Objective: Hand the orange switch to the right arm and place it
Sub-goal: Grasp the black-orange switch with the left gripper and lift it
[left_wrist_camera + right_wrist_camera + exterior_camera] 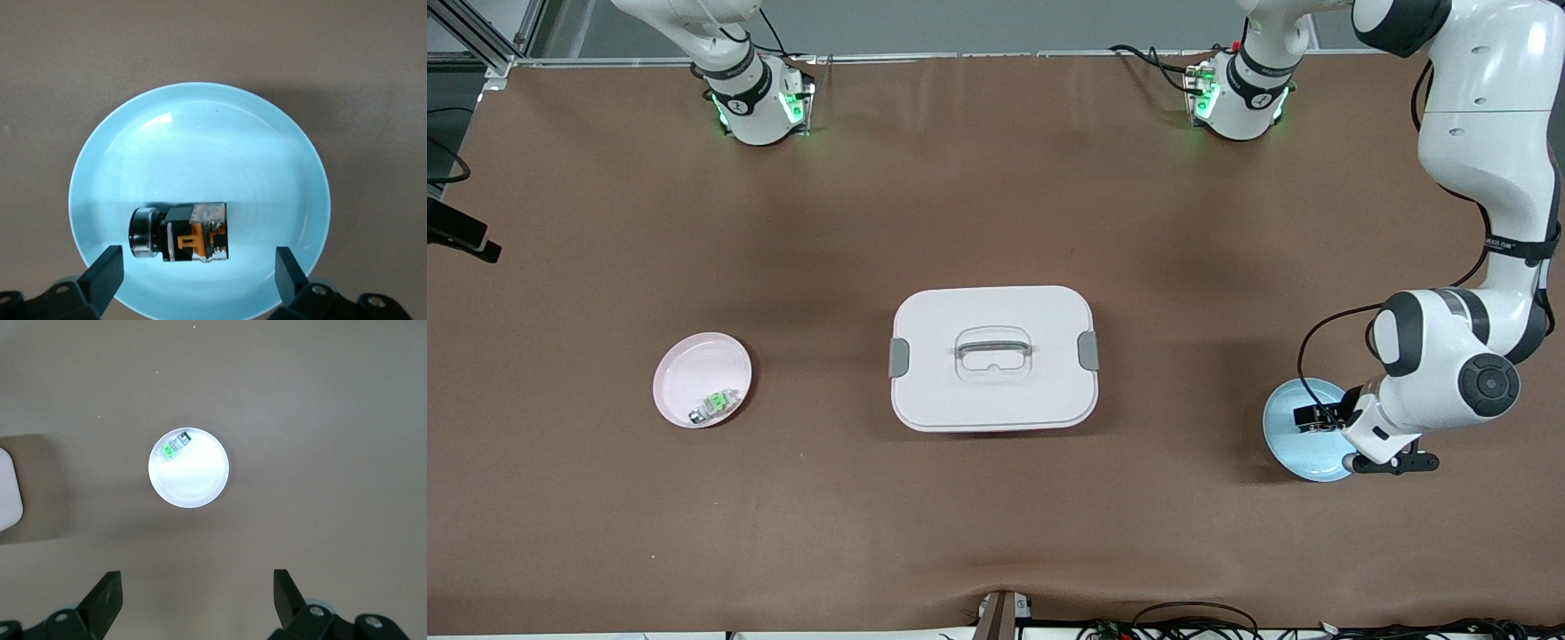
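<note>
Leftmost in the front view, lower left of frame: pink plate point(702, 380) holding a green-and-silver part point(713, 404), toward the right arm's end of the table. Seen from high above by the right wrist camera, with the right gripper point(193, 600) spread wide, nothing between its fingers point(105, 597), hanging over bare table near that plate. At frame centre: closed white box point(993, 357) with grey side latches and a clear handle. Lower right of frame: blue plate point(1294, 428), toward the left arm's end of the table, with the orange switch point(180, 233) lying on its side in it, pale end and orange mark showing. Directly over that plate: left gripper point(197, 273), fingers point(107, 270) parted, straddling the switch without touching it.
</note>
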Motion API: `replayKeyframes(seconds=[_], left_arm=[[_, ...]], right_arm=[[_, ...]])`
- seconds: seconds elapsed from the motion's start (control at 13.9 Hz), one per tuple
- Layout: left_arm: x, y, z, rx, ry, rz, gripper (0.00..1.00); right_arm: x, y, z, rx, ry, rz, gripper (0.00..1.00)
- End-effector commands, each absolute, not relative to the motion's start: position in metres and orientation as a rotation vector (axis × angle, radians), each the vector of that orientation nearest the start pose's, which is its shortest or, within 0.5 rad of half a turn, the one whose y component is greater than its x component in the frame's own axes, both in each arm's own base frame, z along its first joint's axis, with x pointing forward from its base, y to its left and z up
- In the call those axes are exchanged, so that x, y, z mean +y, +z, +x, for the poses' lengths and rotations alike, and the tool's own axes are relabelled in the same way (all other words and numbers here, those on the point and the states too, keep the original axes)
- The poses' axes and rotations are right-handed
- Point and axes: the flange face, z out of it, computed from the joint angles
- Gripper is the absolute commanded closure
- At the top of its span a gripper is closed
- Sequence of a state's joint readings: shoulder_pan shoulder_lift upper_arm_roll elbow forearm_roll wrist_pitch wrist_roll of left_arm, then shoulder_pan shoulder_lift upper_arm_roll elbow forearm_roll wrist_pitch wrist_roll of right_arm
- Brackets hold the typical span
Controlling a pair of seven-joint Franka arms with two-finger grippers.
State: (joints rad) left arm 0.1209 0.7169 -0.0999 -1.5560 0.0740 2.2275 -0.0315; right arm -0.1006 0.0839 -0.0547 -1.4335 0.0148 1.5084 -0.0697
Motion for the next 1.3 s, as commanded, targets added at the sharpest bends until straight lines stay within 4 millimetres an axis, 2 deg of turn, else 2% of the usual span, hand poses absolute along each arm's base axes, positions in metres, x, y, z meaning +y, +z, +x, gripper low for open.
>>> replayKeyframes(seconds=[0.0, 0.36, 0.43, 0.51, 0.58, 0.79, 0.94, 1.15, 1.23], left_arm=[[0.04, 0.215, 0.697, -0.032, 0.029, -3.138, 0.0], [0.043, 0.203, 0.696, -0.035, 0.048, -3.14, 0.02], [0.042, 0.199, 0.696, -0.034, 0.043, -3.139, 0.03], [0.043, 0.197, 0.696, -0.036, 0.031, -3.14, 0.04], [0.043, 0.192, 0.696, -0.035, 0.036, -3.14, 0.08], [0.041, 0.186, 0.698, -0.039, 0.017, -3.143, 0.17], [0.04, 0.185, 0.7, -0.047, 0.002, -3.143, 0.38], [0.041, 0.192, 0.701, -0.05, -0.01, -3.142, 0.91], [0.043, 0.194, 0.7, -0.057, -0.01, -3.142, 1.0]], right_arm=[[-0.091, 0.639, 0.567, 0.151, -0.01, -3.122, 0.0], [-0.093, 0.624, 0.579, 0.144, -0.002, -3.14, 0.0], [-0.092, 0.611, 0.588, 0.139, 0.003, -3.146, 0.0], [-0.093, 0.571, 0.607, 0.144, 0.098, -3.136, 0.0], [-0.095, 0.563, 0.613, 0.127, 0.094, -3.126, 0.0], [-0.097, 0.564, 0.613, 0.11, 0.084, -3.126, 0.0], [-0.102, 0.559, 0.615, 0.12, 0.095, -3.133, 0.0], [-0.105, 0.551, 0.617, 0.123, 0.118, -3.143, 0.0], [-0.109, 0.548, 0.617, 0.133, 0.125, -3.142, 0.0]])
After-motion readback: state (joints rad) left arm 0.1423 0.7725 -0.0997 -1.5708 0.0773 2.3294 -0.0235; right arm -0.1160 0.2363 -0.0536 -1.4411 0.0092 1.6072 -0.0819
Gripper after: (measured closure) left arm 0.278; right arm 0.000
